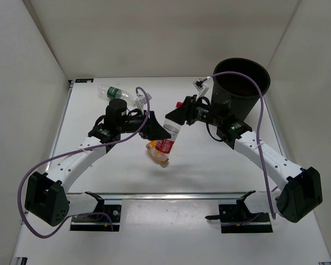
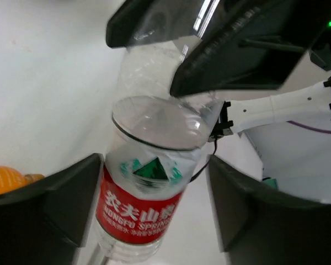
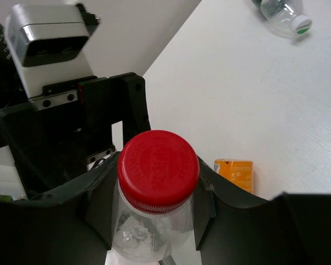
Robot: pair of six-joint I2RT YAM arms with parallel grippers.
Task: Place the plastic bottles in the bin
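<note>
Three plastic bottles are out in the open here, plus one bin; I cannot make out a fourth bottle.

The clear plastic bottle with the red label and red cap (image 1: 168, 141) is caught between the two arms near the middle of the white desk (image 1: 209, 171). It is tilted, with its cap end pointing toward the bin. The right gripper (image 1: 176, 115) pinches it just below the cap, one finger pressed on each side of the neck. The left gripper (image 1: 157, 131) is spread around the labelled lower part. Its left finger looks to be against the label, and a gap shows on the other side.

The squat orange plastic bottle (image 1: 160, 159) lies on the desk just beside the held bottle's base, partly under it when seen from above.

The clear plastic bottle with the green label (image 1: 115, 93) lies on its side near the far left of the desk, well apart from the other two.

The tall round black plastic bin (image 1: 259, 66) stands upright at the far right corner, behind the right arm. Its inside is too dark to see into.
</note>
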